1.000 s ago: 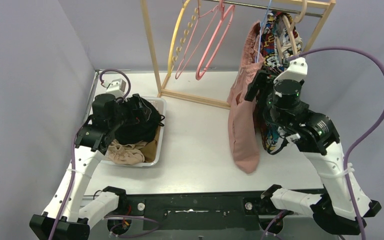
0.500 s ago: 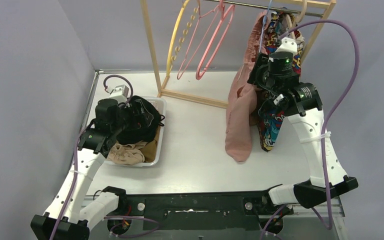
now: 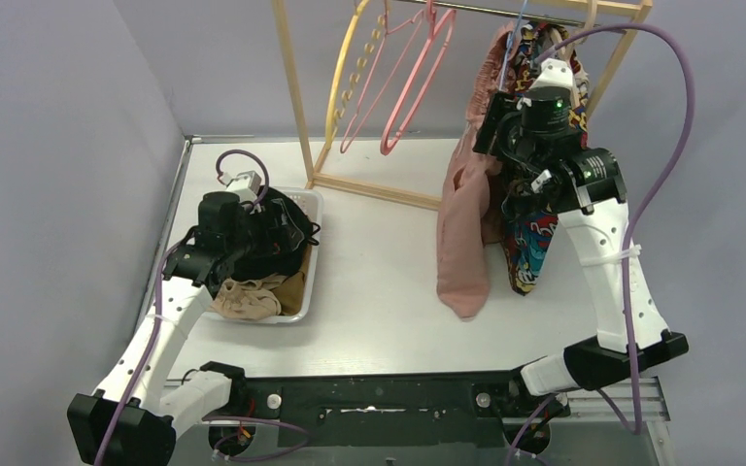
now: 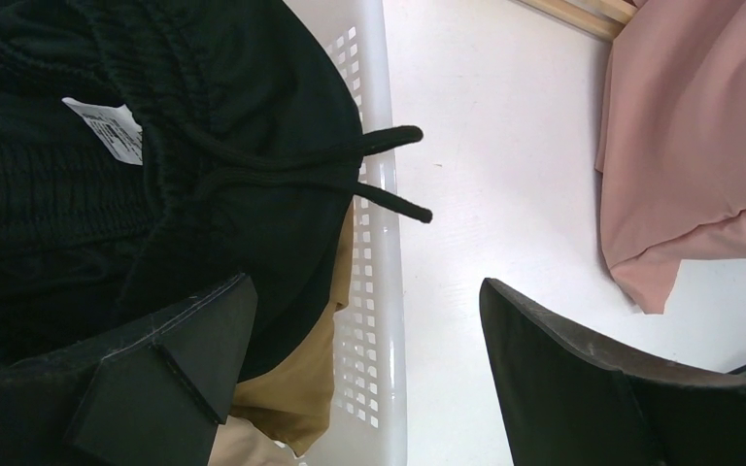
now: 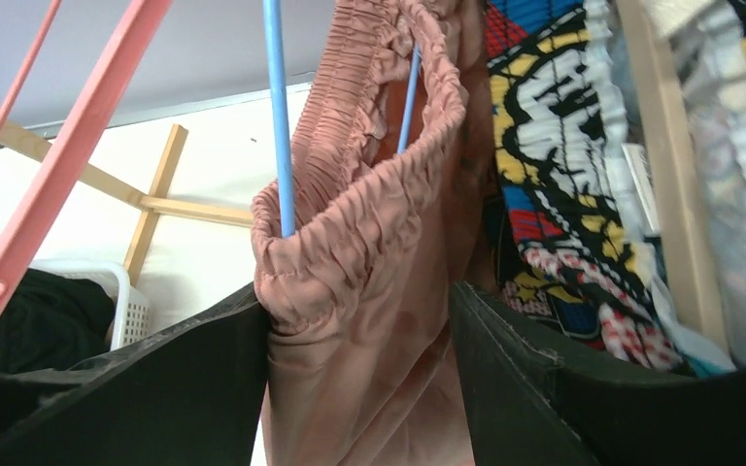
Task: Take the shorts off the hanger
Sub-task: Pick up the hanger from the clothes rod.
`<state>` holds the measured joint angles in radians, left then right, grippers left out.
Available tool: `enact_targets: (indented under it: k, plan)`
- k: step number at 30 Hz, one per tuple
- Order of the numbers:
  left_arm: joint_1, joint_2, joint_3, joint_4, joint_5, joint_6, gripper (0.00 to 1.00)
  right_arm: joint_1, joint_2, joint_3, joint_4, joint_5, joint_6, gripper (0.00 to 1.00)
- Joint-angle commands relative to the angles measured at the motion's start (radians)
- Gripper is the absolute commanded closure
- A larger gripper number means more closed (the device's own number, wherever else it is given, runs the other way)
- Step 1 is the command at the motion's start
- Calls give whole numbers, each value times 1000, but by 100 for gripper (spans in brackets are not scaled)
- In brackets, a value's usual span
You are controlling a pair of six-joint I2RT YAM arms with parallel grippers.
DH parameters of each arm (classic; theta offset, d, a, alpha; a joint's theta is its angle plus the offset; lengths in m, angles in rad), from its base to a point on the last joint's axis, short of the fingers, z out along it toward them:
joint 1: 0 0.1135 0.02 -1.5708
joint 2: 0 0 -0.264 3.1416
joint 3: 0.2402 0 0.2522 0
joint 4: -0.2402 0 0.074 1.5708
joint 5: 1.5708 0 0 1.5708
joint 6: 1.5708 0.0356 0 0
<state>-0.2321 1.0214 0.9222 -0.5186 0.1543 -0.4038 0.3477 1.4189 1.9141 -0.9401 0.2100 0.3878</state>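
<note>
White perforated basket [image 4: 374, 320]: holds black shorts [image 4: 107, 146] with drawstring on top, olive-brown shorts [image 4: 296, 388] and beige-tan shorts [image 3: 248, 299] beneath. The left gripper [image 4: 366, 291] is above its rim, jaws spread wide, empty. Dusty pink shorts [image 5: 350, 204]: smooth fabric, hung by the gathered elastic waist on a blue hanger [image 5: 277, 116] at the wooden rack [image 3: 296, 87], filling the gap between the fingers of the right gripper [image 5: 357, 291] just below the waistband; whether they pinch it cannot be told.

One white basket [image 3: 313, 209] near the tabletop's left edge held three shorts: one black pair [image 3: 277, 228], one beige pair [image 3: 243, 299], one olive-brown pair [image 3: 296, 291]. One wooden rack [image 3: 293, 92] along the far edge carried one pink pair [image 3: 461, 243], one patterned garment [image 3: 534, 243], one yellow hanger [image 3: 334, 78], two pink hangers [image 5: 68, 146] and one blue hanger [image 5: 277, 116].
</note>
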Motion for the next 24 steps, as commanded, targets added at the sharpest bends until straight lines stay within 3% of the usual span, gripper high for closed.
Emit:
enact_targets:
  k: [1, 8, 12, 20, 24]
  plan:
    - [1, -13, 24, 65, 31, 14, 14, 17, 62, 71, -20, -11, -20, 39]
    - [1, -34, 19, 47, 37, 15, 14, 36, -29, -80, 137, 59, -27, 82]
    - [1, -43, 18, 45, 38, 13, 14, 39, -110, -178, 284, 56, -71, 99]
    - [1, -47, 14, 60, 44, -2, 14, 14, -231, -395, 629, -107, -202, 100]
    - [1, -55, 11, 56, 43, -3, 14, 16, -220, -356, 640, -75, -240, 100]
